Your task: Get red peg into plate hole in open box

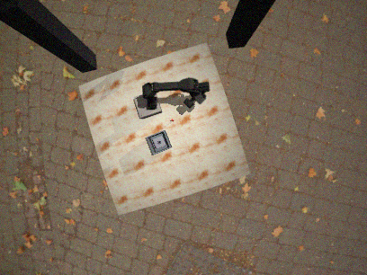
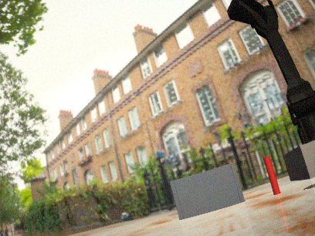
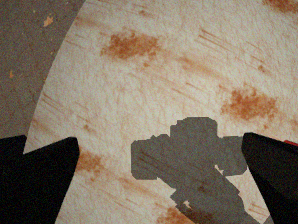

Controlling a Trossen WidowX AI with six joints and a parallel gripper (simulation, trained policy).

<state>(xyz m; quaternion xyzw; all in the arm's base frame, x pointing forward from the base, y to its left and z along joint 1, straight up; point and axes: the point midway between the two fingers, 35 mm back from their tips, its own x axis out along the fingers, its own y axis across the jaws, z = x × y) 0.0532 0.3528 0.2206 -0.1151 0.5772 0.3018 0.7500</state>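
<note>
The red peg [image 1: 172, 119] [image 2: 272, 175] stands upright on the table, outside the box; only a red sliver of it [image 3: 291, 143] shows at the right edge of the wrist view, beyond the right finger. The grey open box [image 1: 149, 143] [image 2: 208, 190] stands on the table near the peg. At its bottom lies the light plate [image 1: 156, 140] with a small dark hole in the middle. My gripper [image 1: 193, 101] [image 3: 162, 145] is wide open and empty, above the table and off to one side of the peg. My fingertips cannot be made out in the exterior view.
The arm's base stands on a grey block [image 1: 143, 112] [image 2: 298, 165] close to the peg. The pale, rust-stained table [image 1: 198, 166] [image 3: 165, 90] has its edge at the left of the wrist view. Two dark beams [image 1: 54, 40] [image 1: 245, 22] show at the top of the top view.
</note>
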